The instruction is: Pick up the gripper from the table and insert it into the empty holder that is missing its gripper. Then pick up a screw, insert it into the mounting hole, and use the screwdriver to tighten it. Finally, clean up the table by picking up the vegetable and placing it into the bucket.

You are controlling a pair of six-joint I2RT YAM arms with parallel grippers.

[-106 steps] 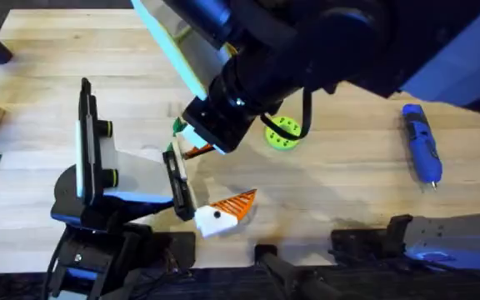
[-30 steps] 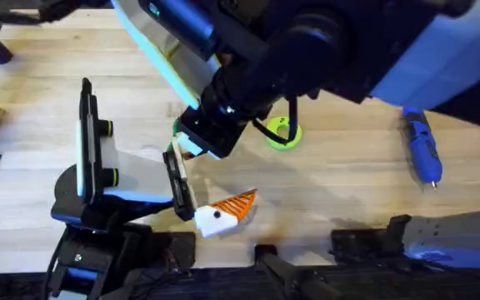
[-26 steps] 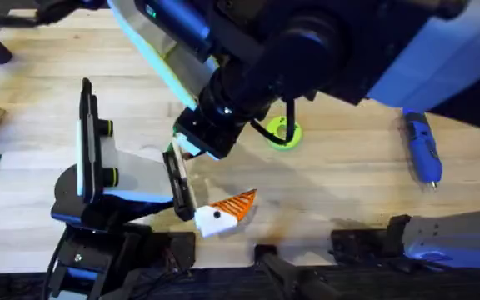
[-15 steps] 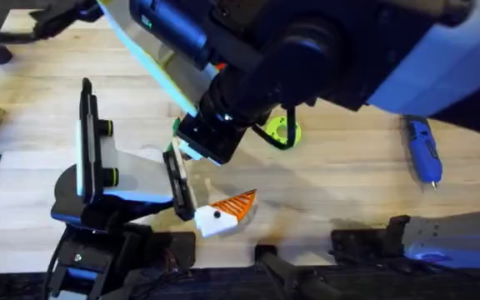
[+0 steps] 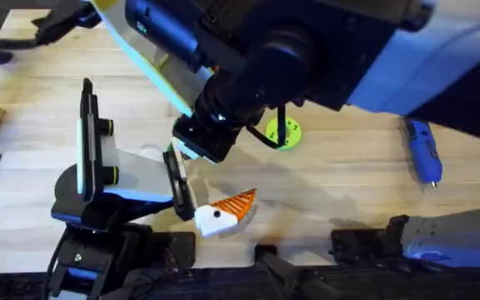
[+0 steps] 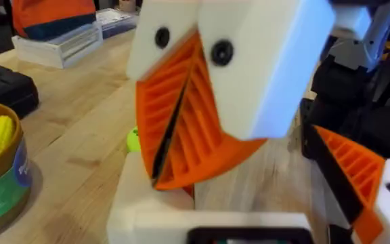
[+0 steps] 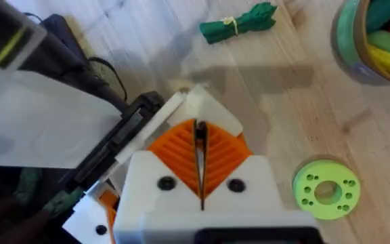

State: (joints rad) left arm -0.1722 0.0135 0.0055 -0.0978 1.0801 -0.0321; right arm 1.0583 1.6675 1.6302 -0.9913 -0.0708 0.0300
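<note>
While the light wooden butcher-block counter (image 5: 40,62) spreads beneath, a white-and-orange finger piece (image 5: 226,210) sits at lower centre, mounted on the black-and-white holder stand (image 5: 98,158). Both tools press their orange pads together: the left tool (image 6: 171,146), and the right tool (image 7: 200,166) above the stand. A lime-green perforated disc (image 5: 283,133) sits centre; the blue pen-shaped screwdriver (image 5: 422,150) lies far right.
</note>
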